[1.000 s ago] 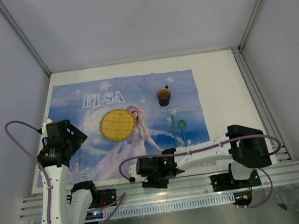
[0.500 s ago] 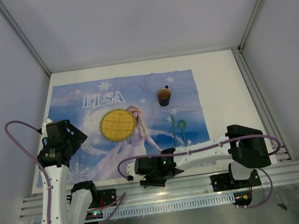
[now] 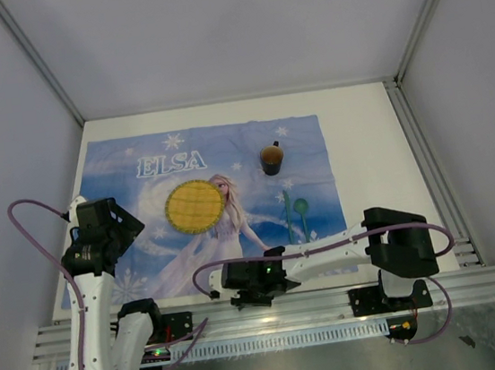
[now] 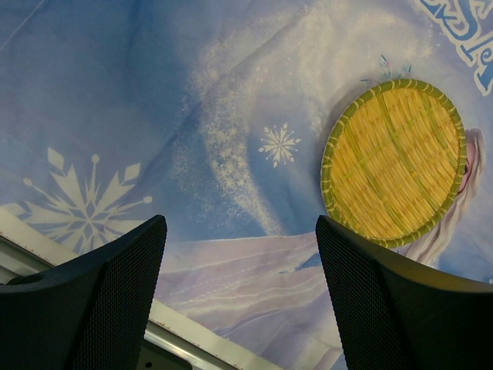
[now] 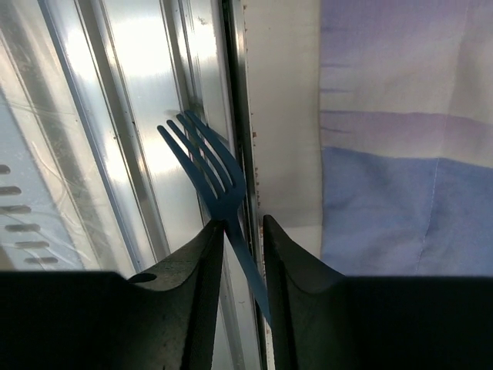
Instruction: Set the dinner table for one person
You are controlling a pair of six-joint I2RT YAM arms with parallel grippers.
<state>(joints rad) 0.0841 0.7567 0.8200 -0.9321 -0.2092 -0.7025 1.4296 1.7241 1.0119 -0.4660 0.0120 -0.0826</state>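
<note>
Right end effector [image 5: 243, 225] is closing on the blue fork's handle, tines out over the rail [image 5: 146, 116] at the desk [image 3: 363, 135] 6 o'clock edge. I read that as taking it to lay beside the woven plate [image 4: 394, 162]. Left end effector [image 4: 240, 227] is spread, empty, hanging at 8 o'clock, out of the way.

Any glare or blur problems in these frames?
Right wrist: strong glare on the aluminium rails, blue fork sharp, right tool near black. Left wrist: woven plate crisp, left tool dark. Top: even, soft light, no glare.
</note>
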